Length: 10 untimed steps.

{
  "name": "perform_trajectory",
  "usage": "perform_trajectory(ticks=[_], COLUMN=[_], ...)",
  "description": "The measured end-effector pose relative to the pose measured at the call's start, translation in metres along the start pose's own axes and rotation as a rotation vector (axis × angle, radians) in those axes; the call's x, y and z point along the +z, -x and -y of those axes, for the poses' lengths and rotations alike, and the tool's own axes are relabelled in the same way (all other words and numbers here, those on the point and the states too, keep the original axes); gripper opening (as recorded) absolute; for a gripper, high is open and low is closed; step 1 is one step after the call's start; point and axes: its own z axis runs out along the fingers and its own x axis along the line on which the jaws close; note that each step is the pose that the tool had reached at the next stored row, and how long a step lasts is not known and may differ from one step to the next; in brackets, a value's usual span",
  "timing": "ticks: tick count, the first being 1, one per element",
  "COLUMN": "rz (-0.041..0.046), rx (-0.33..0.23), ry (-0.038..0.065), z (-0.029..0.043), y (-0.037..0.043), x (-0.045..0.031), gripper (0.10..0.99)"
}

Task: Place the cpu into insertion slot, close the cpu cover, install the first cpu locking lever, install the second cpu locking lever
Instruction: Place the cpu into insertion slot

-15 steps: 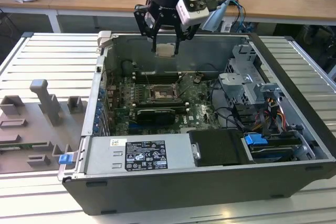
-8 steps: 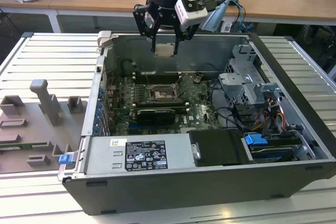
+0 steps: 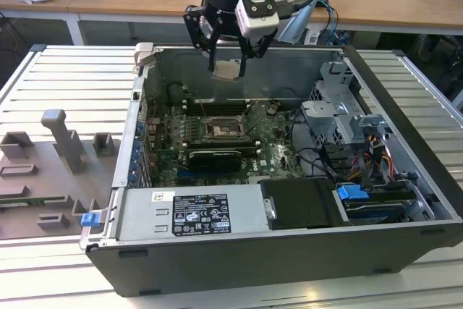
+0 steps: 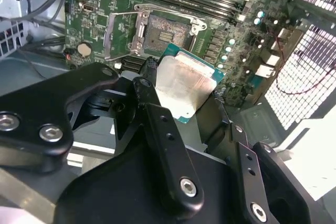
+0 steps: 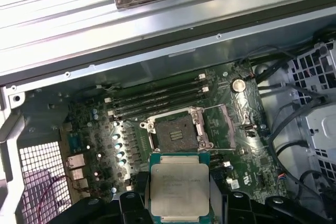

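A robot arm's gripper [image 3: 228, 63] pinches the cpu [image 3: 226, 71] by two opposite edges, holding it in the air over an open computer case [image 3: 217, 265] that lies on a ribbed metal desk [image 3: 65, 77]. In both wrist views the chip's pale metal top faces the camera. The insertion slot [image 5: 176, 132] sits bare on the green motherboard [image 5: 247, 108], well apart from the chip. The cpu cover [image 5: 220, 125] is swung open to one side of the slot, and long black memory slots [image 5: 157, 98] run along another side.
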Motion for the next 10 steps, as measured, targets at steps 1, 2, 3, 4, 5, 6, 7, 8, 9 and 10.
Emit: perform_trajectory(ticks=[1,2,3,4,5,6,7,8,9,10], rz=[0.0013,0.0026,0.0036,0.0045,0.0049,0.0053,0.0058,0.0061,0.0064,0.0066], rx=[0.014,0.03,0.04,0.05,0.055,0.059,0.065,0.069,0.071,0.073], ry=[0.0,0.001,0.001,0.001,0.001,0.001,0.001,0.001,0.001,0.001], z=[0.0,0.0001,0.0001,0.0001,0.0001,0.0002,0.0002,0.0002,0.0002,0.0002], y=[0.0,0.0,0.0001,0.0,0.0001,0.0,0.0001,0.0001,0.0001,0.0001], x=[0.0004,0.0009,0.0013,0.0015,0.0017,0.0018,0.0019,0.002,0.0021,0.0022], gripper=[0.541,0.541,0.541,0.541,0.541,0.541,0.541,0.541,0.541,0.541])
